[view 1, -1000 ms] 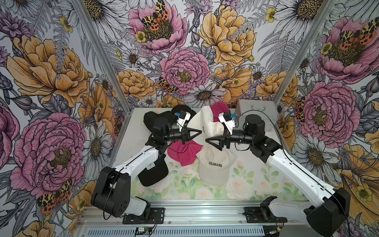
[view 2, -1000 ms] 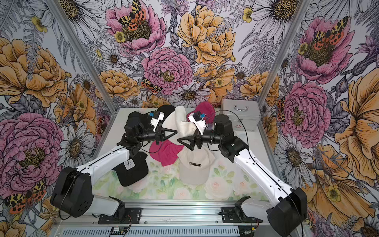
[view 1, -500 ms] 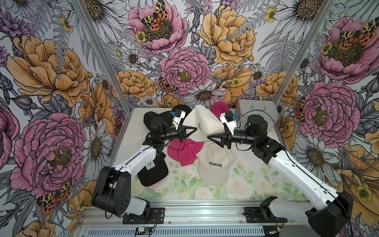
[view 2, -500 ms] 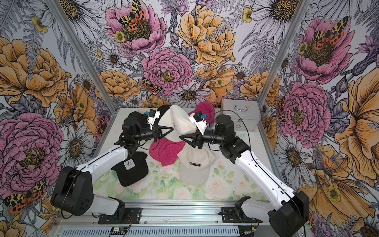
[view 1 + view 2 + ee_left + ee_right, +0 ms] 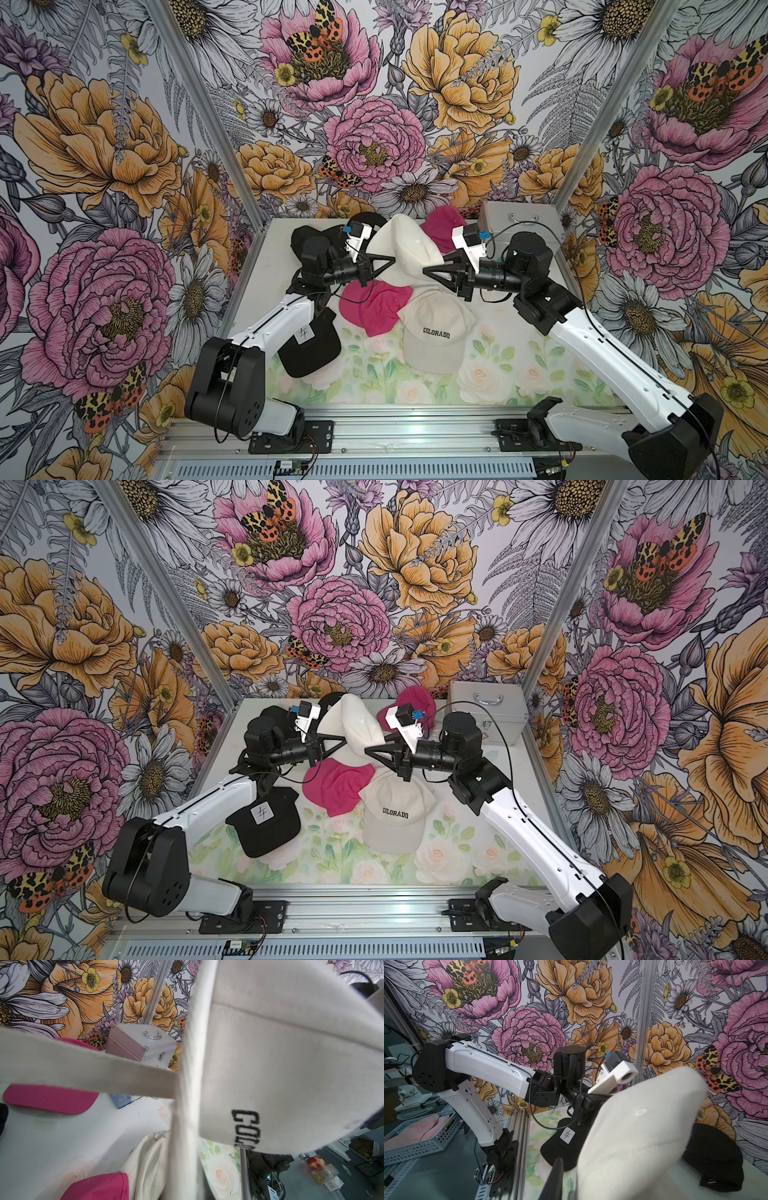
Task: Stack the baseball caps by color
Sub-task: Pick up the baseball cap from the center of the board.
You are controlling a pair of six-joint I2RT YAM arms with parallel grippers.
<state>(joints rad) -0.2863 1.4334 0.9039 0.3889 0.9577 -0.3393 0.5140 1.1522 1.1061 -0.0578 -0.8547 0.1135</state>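
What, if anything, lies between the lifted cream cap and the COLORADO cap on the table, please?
Nothing visible does under the lifted cream cap: the COLORADO cap is bare on top; the pink cap lies beside it.

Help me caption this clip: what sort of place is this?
Probably a robot lab's test booth: floral-printed wall panels on metal posts enclose a table, and a storage basket sits outside.
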